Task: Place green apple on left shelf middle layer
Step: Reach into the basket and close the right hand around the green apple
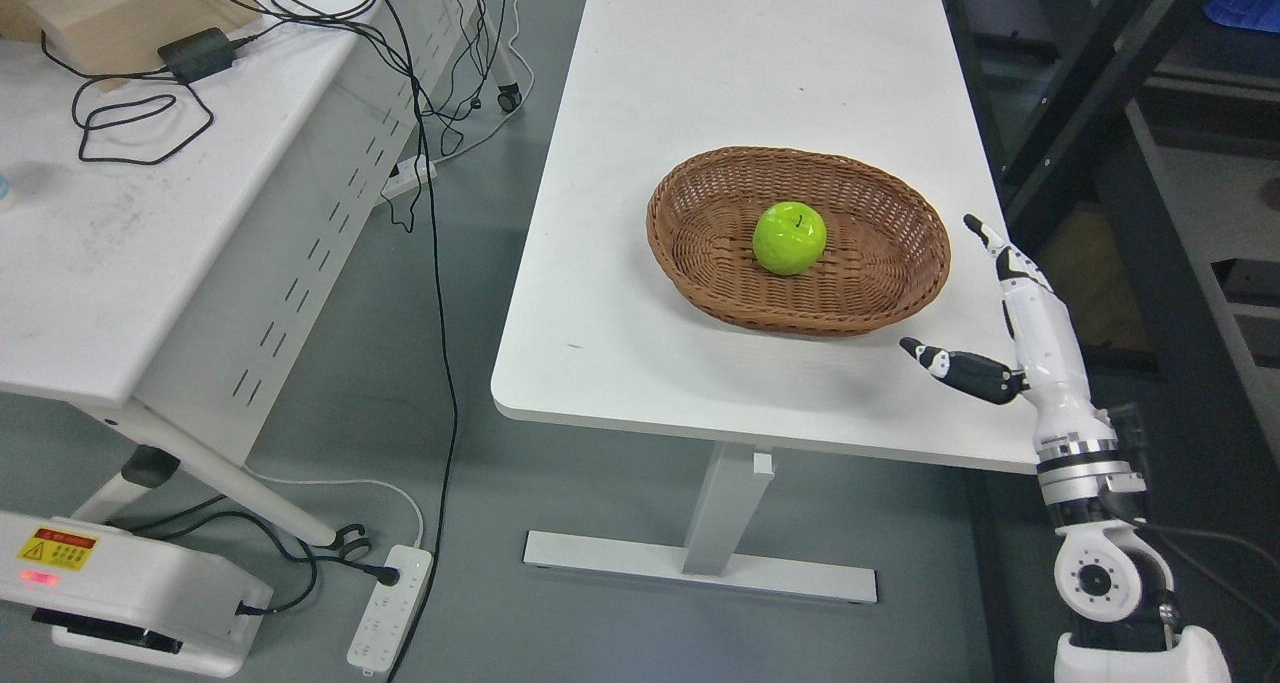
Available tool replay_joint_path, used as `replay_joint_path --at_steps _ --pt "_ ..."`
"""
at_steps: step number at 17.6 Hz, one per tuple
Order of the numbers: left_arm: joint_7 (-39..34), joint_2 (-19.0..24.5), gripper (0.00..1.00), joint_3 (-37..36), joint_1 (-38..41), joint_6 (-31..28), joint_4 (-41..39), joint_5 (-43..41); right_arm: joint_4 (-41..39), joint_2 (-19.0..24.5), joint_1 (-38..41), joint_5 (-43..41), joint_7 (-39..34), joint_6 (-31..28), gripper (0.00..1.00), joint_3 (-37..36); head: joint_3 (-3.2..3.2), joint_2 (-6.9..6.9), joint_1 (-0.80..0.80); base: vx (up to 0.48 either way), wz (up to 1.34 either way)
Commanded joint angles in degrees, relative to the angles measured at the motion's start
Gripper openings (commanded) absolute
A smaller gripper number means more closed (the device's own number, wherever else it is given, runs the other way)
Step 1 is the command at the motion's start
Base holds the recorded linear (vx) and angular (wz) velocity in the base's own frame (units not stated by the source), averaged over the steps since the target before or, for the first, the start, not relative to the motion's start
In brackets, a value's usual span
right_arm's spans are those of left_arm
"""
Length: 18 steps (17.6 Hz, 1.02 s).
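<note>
In the wicker basket (pixel 700 263) at mid-table, green apple (pixel 790 238), untouched. To the right, off the table's near corner, right hand (pixel 1010 313), fingers spread, holding nothing. Grasp, carry and shelving all ahead; no shelf middle layer clearly in view.

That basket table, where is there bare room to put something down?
The table is bare left of the basket, behind it toward the far end, and along the near edge. The right side is crowded: the open right hand sits beside the basket, which holds the green apple.
</note>
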State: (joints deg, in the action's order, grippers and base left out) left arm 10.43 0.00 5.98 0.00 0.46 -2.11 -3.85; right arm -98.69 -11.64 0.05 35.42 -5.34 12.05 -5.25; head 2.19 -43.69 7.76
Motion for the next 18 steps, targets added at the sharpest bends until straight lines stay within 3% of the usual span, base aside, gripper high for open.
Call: replay_joint_path --at_steps 1,11,14,18 --pt "0.03 1.0 1.0 0.0 -1.23 -0.02 0.0 -0.01 -0.01 1.44 -0.57 -0.17 -0.28 -0.1 1.0 4.01 0.0 0.0 0.0 0.173 0.05" --pt "0.03 1.0 1.0 0.0 -1.23 -0.02 0.0 -0.01 2.1 2.15 0.39 3.77 -2.83 -0.27 1.0 14.21 0.0 0.0 0.0 0.201 0.06" --pt "0.03 1.0 1.0 0.0 -1.23 -0.02 0.0 -0.01 2.98 1.1 0.92 7.38 -2.92 -0.1 1.0 15.53 0.0 0.0 0.0 0.18 0.03" --pt "0.03 1.0 1.0 0.0 -1.23 -0.02 0.0 -0.01 3.42 -4.25 1.62 7.3 -3.18 0.34 1.0 16.32 0.0 0.0 0.0 0.104 0.02"
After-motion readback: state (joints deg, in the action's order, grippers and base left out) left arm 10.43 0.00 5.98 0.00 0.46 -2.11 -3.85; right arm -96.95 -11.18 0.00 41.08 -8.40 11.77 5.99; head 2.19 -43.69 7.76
